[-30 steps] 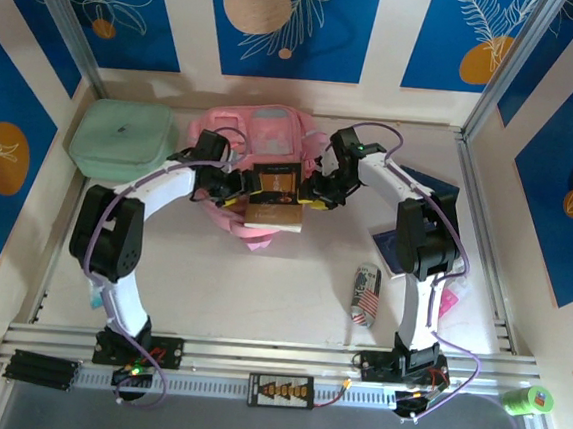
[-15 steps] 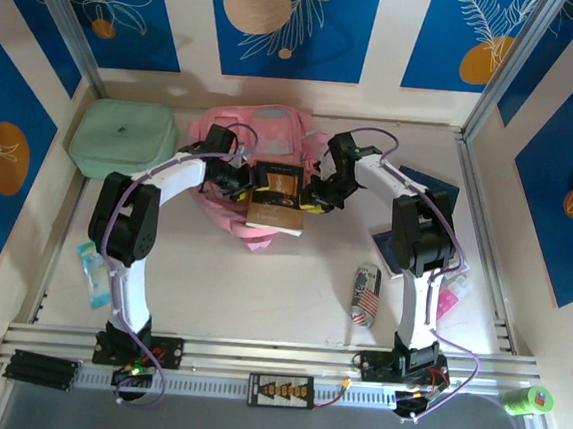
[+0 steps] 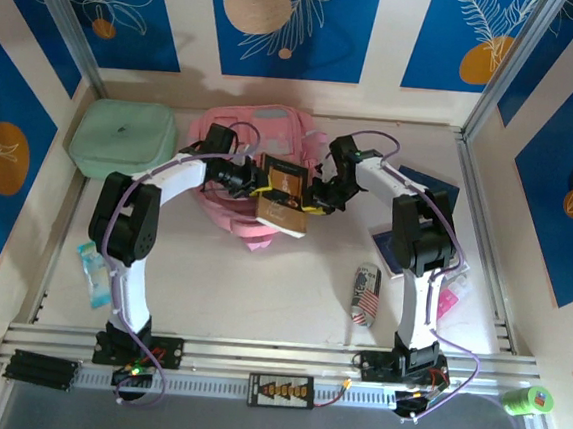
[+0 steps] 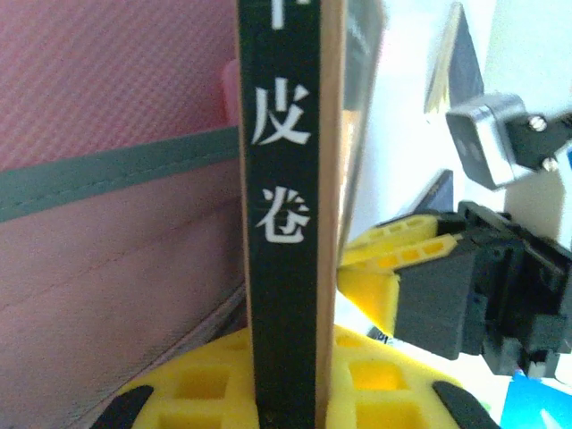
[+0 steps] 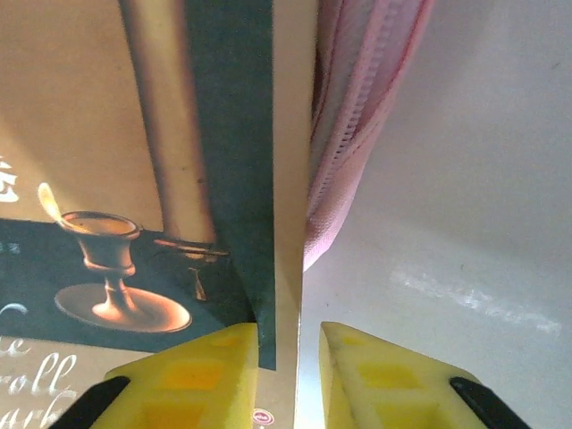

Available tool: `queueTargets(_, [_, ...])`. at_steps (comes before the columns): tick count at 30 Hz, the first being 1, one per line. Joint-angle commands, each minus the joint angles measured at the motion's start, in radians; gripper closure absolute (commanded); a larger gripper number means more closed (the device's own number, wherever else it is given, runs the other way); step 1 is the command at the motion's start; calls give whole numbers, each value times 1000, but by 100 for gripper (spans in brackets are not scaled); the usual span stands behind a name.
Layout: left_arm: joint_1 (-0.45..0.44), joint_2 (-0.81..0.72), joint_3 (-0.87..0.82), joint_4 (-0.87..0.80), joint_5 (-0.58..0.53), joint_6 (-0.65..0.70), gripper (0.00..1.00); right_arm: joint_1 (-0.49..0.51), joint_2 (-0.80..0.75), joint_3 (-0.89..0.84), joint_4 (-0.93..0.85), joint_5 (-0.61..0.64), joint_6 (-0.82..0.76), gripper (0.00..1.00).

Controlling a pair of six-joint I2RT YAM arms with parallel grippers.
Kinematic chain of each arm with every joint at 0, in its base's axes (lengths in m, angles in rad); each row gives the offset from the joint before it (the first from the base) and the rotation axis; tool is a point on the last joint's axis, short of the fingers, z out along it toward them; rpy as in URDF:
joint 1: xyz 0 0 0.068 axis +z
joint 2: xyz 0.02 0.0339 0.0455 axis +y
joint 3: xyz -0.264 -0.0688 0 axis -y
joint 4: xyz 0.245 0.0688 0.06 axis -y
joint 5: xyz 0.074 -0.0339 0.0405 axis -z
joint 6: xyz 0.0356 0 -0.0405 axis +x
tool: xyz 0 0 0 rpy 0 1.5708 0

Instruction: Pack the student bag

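The left gripper and the right gripper, two in all, are facing each other in the top view with one book hanging tilted between them, each closing in on an opposite edge of it; the student bag, the single pink backpack, is lying at the far side of the table, directly behind and under both grippers, with the book overlapping its near edge; one mint green case is sitting just left of the bag, and one can is lying well apart on the right. In the left wrist view, the left gripper is pinching the book by its dark spine, the yellow fingers pressing against both sides; the student bag is filling the space to the left of the spine, just beside it, while the right gripper is showing beyond the book. In the right wrist view, the right gripper is holding its two yellow fingers open around the pale page edge of the book; the student bag is lying just beside that edge, its pink zip showing beneath the book, on the table.
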Motion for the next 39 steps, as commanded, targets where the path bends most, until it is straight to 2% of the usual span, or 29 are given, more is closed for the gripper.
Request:
queueTargets(1, [-4,-61,-14,34,24,6,100,-16,-111,-90,92,36,42,69])
queueTargets(3, [-1,-98,-31,58,8,2,100,-39,-199,-177,188,22,93,58])
queueTargets(6, [2,-178,-57,112,-19,-35,100,-77,-308,-301,342,-54,189,48])
queueTargets(11, [8,-319,-82,211,-122,-118,100,-107,-428,-452,640,-228,414,46])
queueTargets(14, [11,-389,-113,271,-215,-184,100,-98,-474,-532,873,-283,590,38])
queueTargets(17, [11,-431,-155,351,-292,-270,100,-73,-485,-563,1017,-307,712,30])
queueTargets(20, [8,-457,-207,462,-372,-371,100,-41,-495,-591,1119,-297,791,19])
queueTargets(23, [-2,-469,-264,580,-445,-452,100,-18,-508,-633,1242,-265,885,13])
queueTargets(26, [-10,-469,-289,629,-482,-487,100,1,-509,-656,1325,-239,960,10])
queueTargets(29, [-18,-458,-293,660,-488,-518,100,14,-500,-661,1334,-223,1046,9])
queueTargets(33, [-30,-444,-301,706,-500,-558,100,25,-473,-700,1495,-198,1210,9])
queueTargets(39, [-65,-434,-304,750,-539,-566,100,68,-438,-680,1526,-139,1277,8])
